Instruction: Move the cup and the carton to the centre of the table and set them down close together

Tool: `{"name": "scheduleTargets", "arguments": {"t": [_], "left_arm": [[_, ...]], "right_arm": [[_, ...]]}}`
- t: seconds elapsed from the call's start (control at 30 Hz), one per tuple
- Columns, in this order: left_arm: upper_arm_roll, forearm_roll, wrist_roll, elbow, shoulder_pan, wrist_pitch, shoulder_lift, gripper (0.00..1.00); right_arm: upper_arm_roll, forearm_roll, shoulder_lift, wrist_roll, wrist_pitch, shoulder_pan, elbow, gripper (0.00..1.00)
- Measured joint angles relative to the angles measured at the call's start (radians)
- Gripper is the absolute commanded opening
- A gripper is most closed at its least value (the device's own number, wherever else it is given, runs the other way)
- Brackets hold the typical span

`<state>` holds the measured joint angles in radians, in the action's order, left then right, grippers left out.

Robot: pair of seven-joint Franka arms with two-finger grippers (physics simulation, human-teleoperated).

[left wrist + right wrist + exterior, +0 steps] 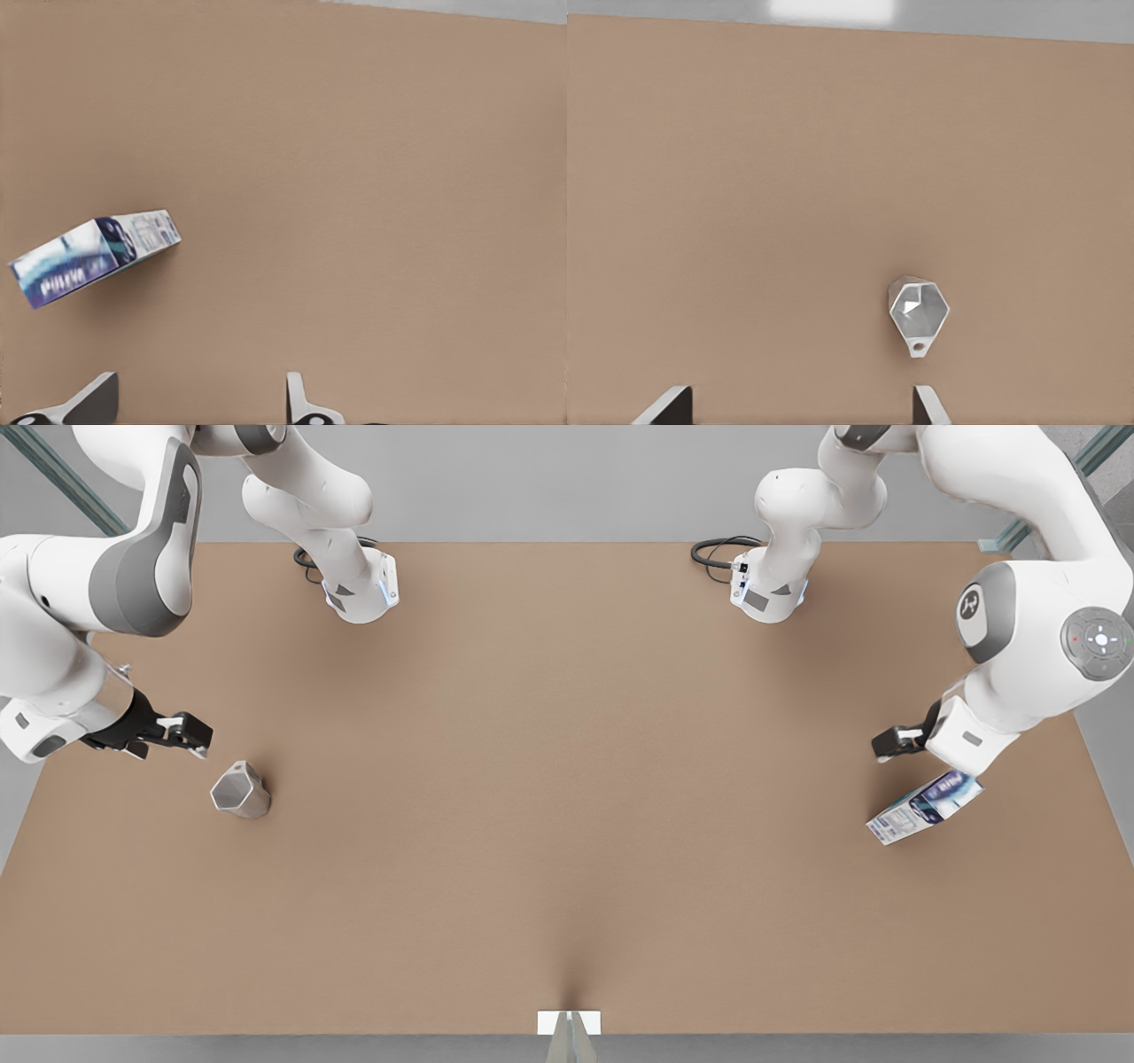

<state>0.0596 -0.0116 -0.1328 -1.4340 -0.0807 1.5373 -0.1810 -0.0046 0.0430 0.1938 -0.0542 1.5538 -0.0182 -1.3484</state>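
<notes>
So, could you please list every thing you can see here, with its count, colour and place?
cup: one, pale grey, on the table near the front view's left edge.
carton: one, white with blue and purple print, near the front view's right edge.
table: one, brown, under everything.
cables: two, black, at the arm bases.
right claw: one, black, open, beside the cup.
left claw: one, black, open, beside the carton.

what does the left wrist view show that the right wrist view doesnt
Left wrist view alone: the carton standing upright, ahead of the left gripper, whose jaws are spread open.

Right wrist view alone: the cup, seen from above, ahead of the right gripper, jaws also open.

Both: the bare brown table and empty jaws, with nothing grasped yet.
</notes>
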Motion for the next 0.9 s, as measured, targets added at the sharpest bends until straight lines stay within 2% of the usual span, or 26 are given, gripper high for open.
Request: {"name": "scheduleTargets", "arguments": {"t": [0.17,0.57,0.67,0.73,0.9], "left_arm": [[-0.003,0.000,-0.001,0.006,0.000,-0.008,-0.004,1.00],[-0.004,0.001,-0.001,0.015,-0.001,-0.035,-0.011,1.00],[-0.005,0.001,-0.001,0.015,-0.001,-0.036,-0.011,1.00],[-0.005,0.001,-0.001,0.015,-0.002,-0.036,-0.011,1.00],[-0.004,0.001,-0.007,0.016,-0.001,-0.036,-0.009,1.00]], "right_arm": [[0.005,0.004,0.006,0.000,0.048,0.014,-0.055,1.00],[-0.001,0.003,0.013,-0.034,0.319,-0.034,-0.374,1.00],[-0.027,-0.020,0.005,-0.045,0.376,-0.048,-0.461,1.00],[-0.031,-0.024,0.005,-0.045,0.473,-0.044,-0.534,1.00],[-0.055,-0.062,0.054,-0.070,0.503,-0.077,-0.545,1.00]]}}
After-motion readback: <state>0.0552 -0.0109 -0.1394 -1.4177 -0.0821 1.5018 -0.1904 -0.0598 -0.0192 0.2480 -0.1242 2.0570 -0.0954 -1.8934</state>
